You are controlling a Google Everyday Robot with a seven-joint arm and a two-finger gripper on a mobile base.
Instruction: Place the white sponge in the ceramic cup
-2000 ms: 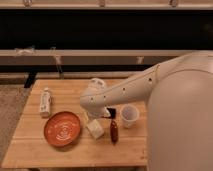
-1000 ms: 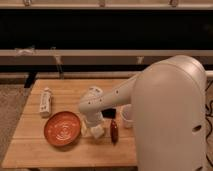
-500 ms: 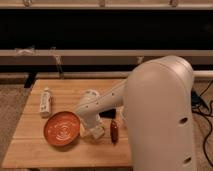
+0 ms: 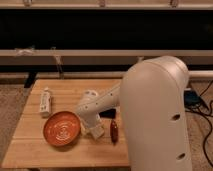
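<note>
Hovering hand (image 4: pixel 94 129) beside round orange plate (image 4: pixel 61 129)

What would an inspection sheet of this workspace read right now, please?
Surface: wooden table, carrying several things.
Job's things: white sponge cannot be told apart from the gripper's end; ceramic cup hidden behind the arm.
Clutter: orange plate; white tube; dark red-brown object; flat black rectangle.
Grippers: gripper low at the tabletop, just right of the plate.
Cables: dark cables on the floor, right side.
Surroundings: carpet; dark wall with pale rails behind.
</note>
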